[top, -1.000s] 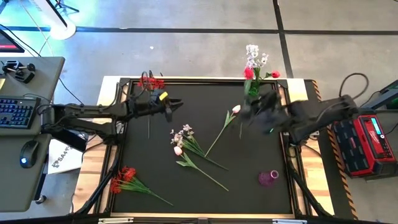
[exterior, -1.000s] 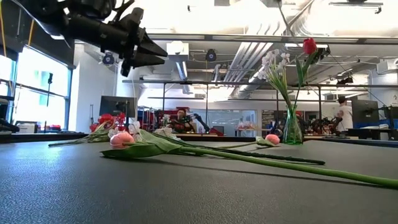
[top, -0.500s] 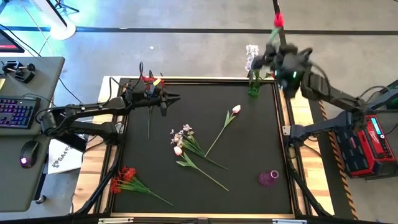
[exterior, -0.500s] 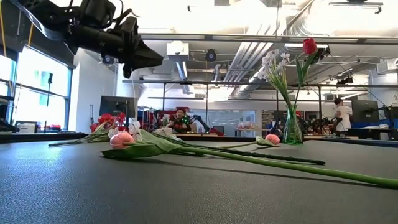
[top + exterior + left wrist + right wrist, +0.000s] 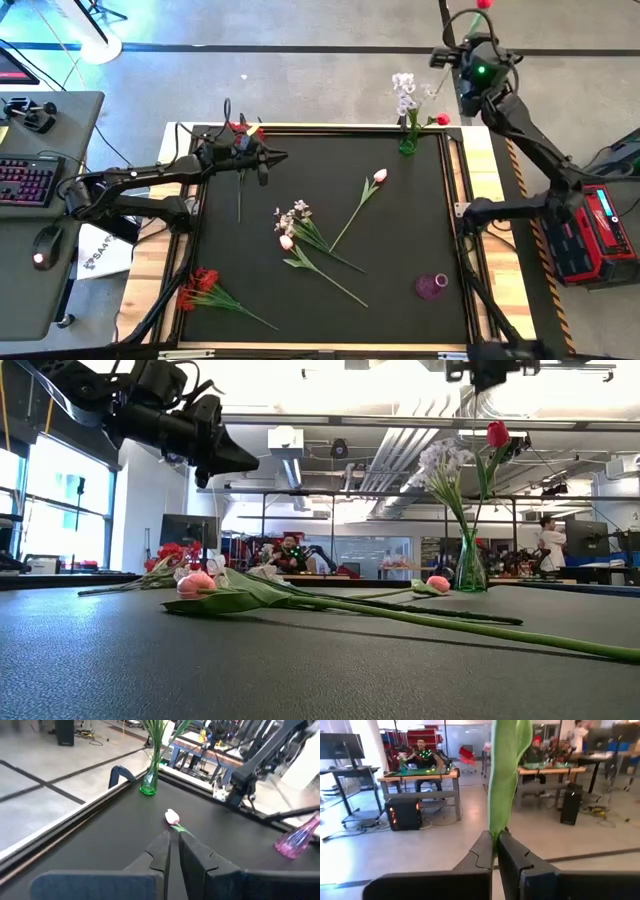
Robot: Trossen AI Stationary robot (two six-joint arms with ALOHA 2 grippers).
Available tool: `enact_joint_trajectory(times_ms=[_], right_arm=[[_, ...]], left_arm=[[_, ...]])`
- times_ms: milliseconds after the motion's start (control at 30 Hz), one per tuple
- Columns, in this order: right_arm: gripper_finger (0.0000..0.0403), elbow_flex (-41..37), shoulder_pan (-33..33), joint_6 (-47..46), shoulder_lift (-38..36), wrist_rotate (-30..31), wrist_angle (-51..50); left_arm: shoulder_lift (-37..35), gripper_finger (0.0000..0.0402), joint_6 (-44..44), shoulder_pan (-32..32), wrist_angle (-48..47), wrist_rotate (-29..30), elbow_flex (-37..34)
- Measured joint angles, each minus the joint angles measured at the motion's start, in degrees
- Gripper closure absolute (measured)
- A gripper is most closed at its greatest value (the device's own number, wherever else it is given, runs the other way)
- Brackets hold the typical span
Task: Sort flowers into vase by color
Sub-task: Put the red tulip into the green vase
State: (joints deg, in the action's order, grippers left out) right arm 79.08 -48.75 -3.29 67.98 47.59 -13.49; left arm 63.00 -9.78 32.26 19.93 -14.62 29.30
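My right gripper (image 5: 477, 42) is beyond the table's far right corner, raised over the floor and shut on a red tulip (image 5: 484, 4). A green glass vase (image 5: 407, 146) stands at the far edge. It holds a white-lavender sprig (image 5: 404, 88) and another red tulip (image 5: 441, 119). My left gripper (image 5: 280, 156) hovers shut and empty above the far left of the mat, near a red bunch (image 5: 243, 130). On the mat lie a pink tulip (image 5: 380, 176), a second pink tulip (image 5: 286, 242), a white-lavender sprig (image 5: 293, 213) and a second red bunch (image 5: 200, 283). My right gripper pinches the red tulip's green stem and leaf (image 5: 496, 827) between its two fingers. The fingers point level, away from the table, and lie across the stem. The stem rises roughly upright from the fingers, and the flower is clear of the vase and the table.
A small purple vase (image 5: 432, 287) sits near the mat's near right corner. A raised black frame (image 5: 300, 128) runs around the mat. A desk with a keyboard (image 5: 28, 180) stands to the left and a red case (image 5: 590, 230) to the right.
My right gripper has swung from above the mat's right side toward the far edge and past it, rising and tipping up to level, with the red tulip carried along. My left gripper has shifted slightly toward the far edge and shut its fingers on nothing.
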Motion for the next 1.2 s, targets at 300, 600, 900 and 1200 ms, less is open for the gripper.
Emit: enact_joint_trajectory(times_ms=[300, 600, 900, 1200], right_arm=[[0.0403, -18.87, -3.5, -1.24, 0.13, -6.79, 21.32], [0.0403, -26.2, -3.09, -4.23, 0.08, -12.09, 21.94], [0.0403, -29.36, -1.32, 0.13, 0.08, -11.83, 21.56], [0.0403, -29.36, -1.34, 6.77, -2.84, -11.63, 28.67]], left_arm=[[0.0, 0.0381, 4.34, 0.03, -0.55, 6.39, 0.0], [0.0, 0.0381, 11.39, 0.03, -0.81, 8.59, 0.0], [0.0, 0.0381, 13.5, 0.03, -0.79, 13.11, 0.02], [0.0, 0.0381, 13.48, 0.03, -0.8, 15.37, 0.02]])
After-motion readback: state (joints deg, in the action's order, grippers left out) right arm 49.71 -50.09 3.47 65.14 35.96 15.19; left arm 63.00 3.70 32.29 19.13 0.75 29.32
